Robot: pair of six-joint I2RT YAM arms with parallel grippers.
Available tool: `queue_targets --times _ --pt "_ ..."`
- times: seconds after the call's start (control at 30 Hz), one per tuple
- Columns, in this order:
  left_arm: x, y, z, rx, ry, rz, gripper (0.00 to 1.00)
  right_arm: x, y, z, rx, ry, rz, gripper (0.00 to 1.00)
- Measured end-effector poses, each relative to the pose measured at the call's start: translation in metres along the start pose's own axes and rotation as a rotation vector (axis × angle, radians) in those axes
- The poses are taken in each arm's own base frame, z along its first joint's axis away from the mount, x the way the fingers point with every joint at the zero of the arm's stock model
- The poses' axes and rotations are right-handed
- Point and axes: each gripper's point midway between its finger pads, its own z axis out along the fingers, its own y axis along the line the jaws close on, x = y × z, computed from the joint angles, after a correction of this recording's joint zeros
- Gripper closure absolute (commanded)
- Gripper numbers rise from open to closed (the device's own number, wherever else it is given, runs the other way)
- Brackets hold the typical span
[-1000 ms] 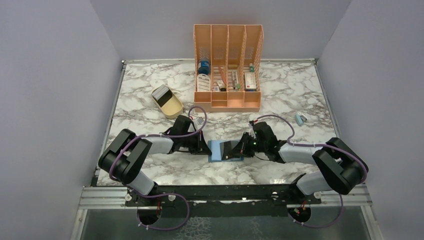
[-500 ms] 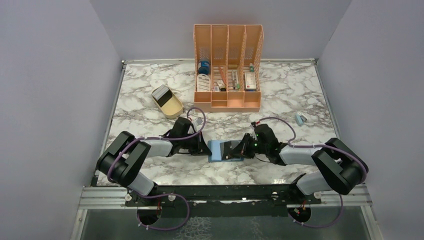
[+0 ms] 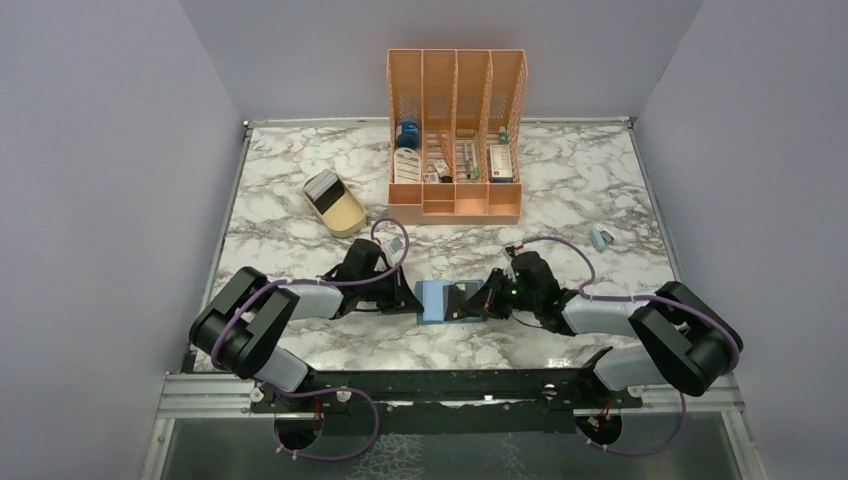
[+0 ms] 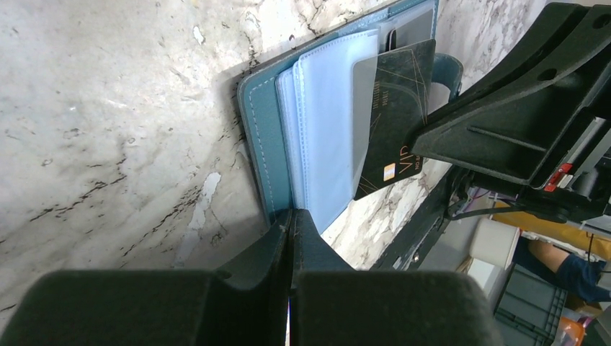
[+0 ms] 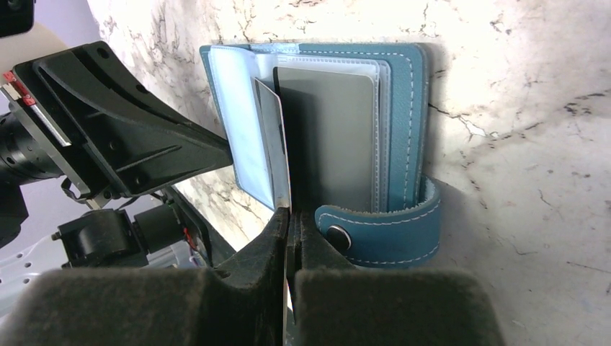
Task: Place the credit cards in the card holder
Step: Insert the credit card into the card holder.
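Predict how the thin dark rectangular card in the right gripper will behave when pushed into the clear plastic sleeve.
Probably stiff: the thin dark rectangular card looks flat though gripped at one edge. Its glossy face suggests it slides easily. The clear plastic sleeve may buckle.

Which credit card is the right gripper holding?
The dark gold-lined card, pinched on edge by the right gripper and partly slid into a clear sleeve of the card holder. The grey card lies flat in its pocket, untouched.
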Motion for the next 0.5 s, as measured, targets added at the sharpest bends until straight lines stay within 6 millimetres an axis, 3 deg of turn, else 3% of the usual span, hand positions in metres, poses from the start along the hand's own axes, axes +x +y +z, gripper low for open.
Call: queue_targets --times 0.5 --pt "0.0016 0.0002 0.0003 0.006 -0.01 -0.015 0.98 -0.0031 -0.002 -0.0014 0.003 -0.03 0.014 0.99"
